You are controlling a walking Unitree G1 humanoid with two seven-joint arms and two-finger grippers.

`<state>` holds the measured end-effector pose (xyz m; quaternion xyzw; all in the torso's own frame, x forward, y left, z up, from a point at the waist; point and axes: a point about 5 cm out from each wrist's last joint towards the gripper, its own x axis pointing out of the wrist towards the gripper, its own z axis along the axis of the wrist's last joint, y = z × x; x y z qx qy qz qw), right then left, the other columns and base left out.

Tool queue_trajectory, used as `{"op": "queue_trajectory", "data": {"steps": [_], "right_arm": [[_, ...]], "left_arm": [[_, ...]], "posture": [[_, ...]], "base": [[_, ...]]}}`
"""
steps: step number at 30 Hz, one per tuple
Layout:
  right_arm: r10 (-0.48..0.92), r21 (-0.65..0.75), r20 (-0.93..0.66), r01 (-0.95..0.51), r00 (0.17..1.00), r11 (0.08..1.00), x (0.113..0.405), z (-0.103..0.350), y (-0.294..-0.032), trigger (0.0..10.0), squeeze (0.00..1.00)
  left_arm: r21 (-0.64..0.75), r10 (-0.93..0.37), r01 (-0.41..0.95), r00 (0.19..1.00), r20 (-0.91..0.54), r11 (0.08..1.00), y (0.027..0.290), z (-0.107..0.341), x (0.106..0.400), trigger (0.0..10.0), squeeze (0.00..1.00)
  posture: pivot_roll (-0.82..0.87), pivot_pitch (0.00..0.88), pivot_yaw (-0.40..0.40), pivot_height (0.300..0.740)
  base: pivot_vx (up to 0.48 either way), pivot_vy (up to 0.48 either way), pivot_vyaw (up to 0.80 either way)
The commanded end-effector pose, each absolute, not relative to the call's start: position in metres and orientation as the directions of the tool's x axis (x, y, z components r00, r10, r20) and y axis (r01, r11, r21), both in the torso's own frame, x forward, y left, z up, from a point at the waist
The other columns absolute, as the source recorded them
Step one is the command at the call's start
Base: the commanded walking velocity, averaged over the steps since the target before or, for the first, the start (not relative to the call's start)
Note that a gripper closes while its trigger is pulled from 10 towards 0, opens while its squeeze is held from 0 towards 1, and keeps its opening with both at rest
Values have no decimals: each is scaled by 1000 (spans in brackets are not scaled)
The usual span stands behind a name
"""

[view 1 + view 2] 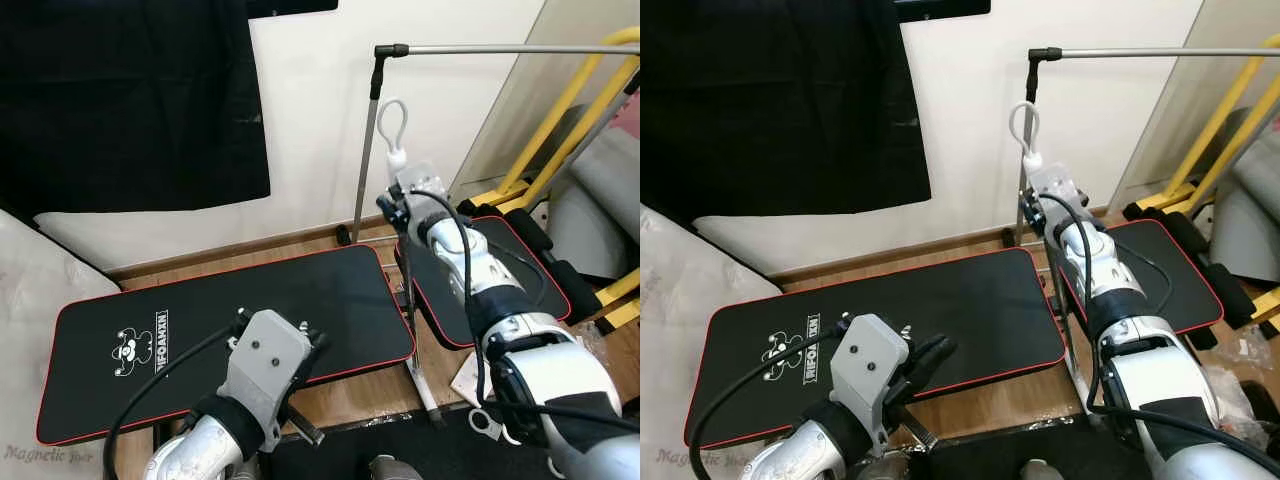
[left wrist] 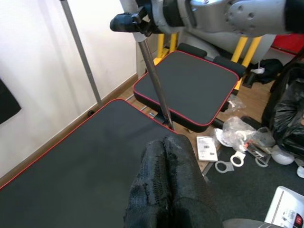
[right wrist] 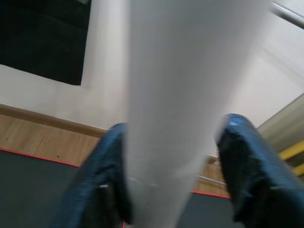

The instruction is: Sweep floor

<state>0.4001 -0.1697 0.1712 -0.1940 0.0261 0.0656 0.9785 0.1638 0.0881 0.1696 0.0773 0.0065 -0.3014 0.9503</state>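
The right gripper (image 3: 173,183) grasps the broom handle (image 3: 185,95) near its top end: in the right wrist view, one finger (image 3: 107,178) lies on each side of the pale shaft. In the left eye view the white hanging loop (image 1: 392,128) of the handle stands just above that grip, just right of the centre of the scene. The shaft runs down and toward the robot, between the large black mat (image 1: 220,330) on the left and the smaller black mat (image 1: 500,275) on the right. The broom head cannot be identified.

The left gripper (image 2: 166,180) hovers over the near edge of the large mat, fingers pressed together, holding nothing.

Step in hand, as judged: secure a two-point hold before sweeping.
1. Keep the right grip firm; a loose hold lets the shaft twist.
2. Part the left fingers and bring them to the shaft lower down, well apart from the right grip.
3. Sweep toward the robot with short strokes on the wooden floor (image 1: 370,385).
4. Avoid the thin metal rail (image 1: 365,150) at the wall and the litter (image 2: 232,142) on the floor at near right.
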Motion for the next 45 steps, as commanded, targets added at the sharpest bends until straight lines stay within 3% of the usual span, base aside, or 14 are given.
{"op": "queue_trajectory", "data": {"steps": [1, 13, 23, 35, 42, 43, 44, 45], "right_arm": [[86, -372, -87, -112, 993, 921, 399, 166, -177, 0, 0], [42, -305, -105, -72, 994, 950, 396, 159, -187, 0, 0], [221, -306, -267, -300, 938, 904, 370, 178, -205, 0, 0], [346, -234, -302, -421, 888, 877, 343, 209, -203, 0, 0], [343, -218, -300, -414, 890, 883, 335, 216, -202, 0, 0], [333, -225, -280, -399, 900, 889, 335, 218, -202, 1059, 0], [319, -210, -269, -378, 909, 902, 335, 218, -202, 10000, 0], [311, -203, -264, -368, 913, 908, 333, 218, -201, 10000, 0]], "left_arm": [[124, -684, 691, 723, -96, 712, 82, 167, 156, 10000, 0], [121, -690, 697, 717, -99, 707, 82, 166, 160, 10000, 0], [129, -691, 698, 716, -102, 704, 86, 160, 170, 10000, 0], [148, -686, 692, 722, -97, 707, 89, 155, 183, 10000, 0], [159, -683, 688, 725, -91, 709, 91, 153, 189, 10000, 0], [162, -682, 686, 726, -89, 709, 91, 152, 190, 10000, 0], [166, -680, 684, 728, -89, 710, 91, 152, 191, 10000, 0], [169, -679, 682, 729, -88, 711, 91, 151, 192, 10000, 0]], "posture": [[18, 216, -78, 740], [-5, 193, -75, 740], [-58, 144, -56, 740], [-83, 89, -43, 740], [-87, 63, -42, 740], [-85, 59, -43, 740], [-84, 57, -44, 740], [-84, 57, -44, 740]], "base": [[0, 0, 0], [0, 0, 0], [0, 0, 0], [0, 0, 0], [0, 0, 0], [0, 0, 0], [0, 0, 0], [0, 0, 0]]}}
